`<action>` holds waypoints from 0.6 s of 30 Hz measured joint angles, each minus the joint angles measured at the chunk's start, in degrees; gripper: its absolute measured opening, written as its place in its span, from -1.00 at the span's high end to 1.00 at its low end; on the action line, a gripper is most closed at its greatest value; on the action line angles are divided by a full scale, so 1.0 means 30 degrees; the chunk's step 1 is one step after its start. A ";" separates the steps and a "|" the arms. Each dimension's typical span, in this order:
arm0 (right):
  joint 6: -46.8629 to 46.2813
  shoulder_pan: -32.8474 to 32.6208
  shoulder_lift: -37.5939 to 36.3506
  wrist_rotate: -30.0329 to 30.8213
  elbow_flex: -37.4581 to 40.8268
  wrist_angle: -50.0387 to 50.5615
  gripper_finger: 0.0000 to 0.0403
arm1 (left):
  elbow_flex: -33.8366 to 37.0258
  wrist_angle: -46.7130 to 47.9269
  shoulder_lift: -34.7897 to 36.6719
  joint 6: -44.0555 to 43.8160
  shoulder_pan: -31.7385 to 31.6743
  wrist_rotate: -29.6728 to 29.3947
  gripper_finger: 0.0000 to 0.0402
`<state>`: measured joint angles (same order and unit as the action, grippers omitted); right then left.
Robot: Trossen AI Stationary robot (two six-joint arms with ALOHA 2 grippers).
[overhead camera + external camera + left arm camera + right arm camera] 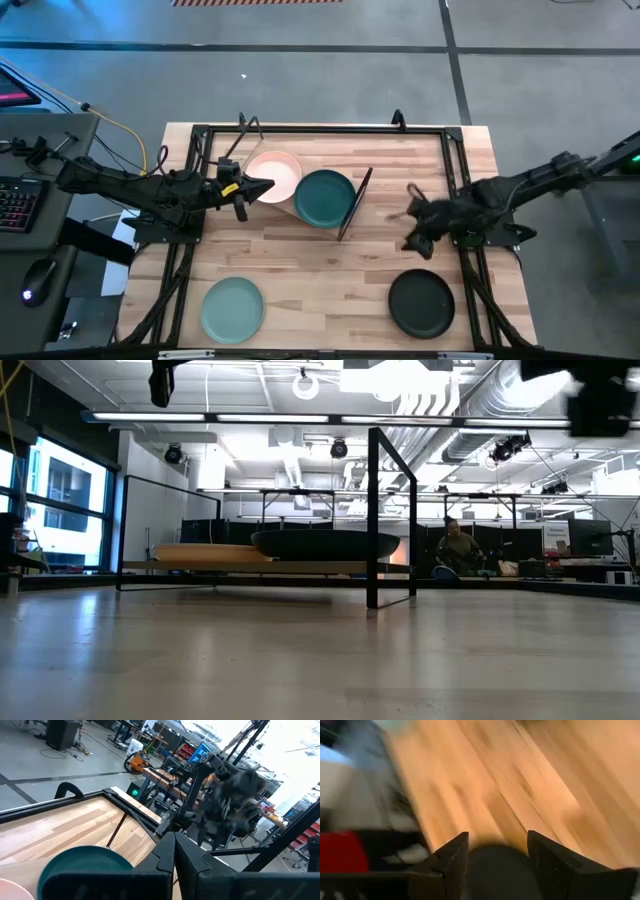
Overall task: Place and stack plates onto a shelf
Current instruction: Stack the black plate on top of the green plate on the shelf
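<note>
Below right tool [412,243], black plate [421,303].

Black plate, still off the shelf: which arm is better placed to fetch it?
Probably the right: its open gripper hangs just above the black plate, while the left gripper is at the pink plate.

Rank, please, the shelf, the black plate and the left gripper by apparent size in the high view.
1. Shelf, largest.
2. Black plate.
3. Left gripper, smallest; it sits nearer the camera, yet looks clearly smaller.
</note>
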<state>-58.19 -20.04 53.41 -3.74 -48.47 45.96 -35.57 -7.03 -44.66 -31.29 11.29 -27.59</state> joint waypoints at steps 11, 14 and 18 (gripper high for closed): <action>-0.4850 -0.3726 0.1736 -0.2890 0.4708 -0.0573 0.08 | 0.0000 0.0426 0.0000 -0.0007 0.0006 -0.0001 1.00; -0.6114 -0.4335 0.1885 -0.2767 0.5610 -0.0929 0.08 | 0.0000 0.0461 0.0000 -0.0023 0.0007 -0.0007 1.00; -0.7263 -0.4923 0.2083 -0.2764 0.6607 -0.1859 0.08 | 0.0000 0.0508 0.0000 -0.0029 0.0007 -0.0007 1.00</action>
<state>-79.98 -34.81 59.66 -12.03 -28.65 40.39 -35.57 -5.50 -44.66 -31.38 11.31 -27.62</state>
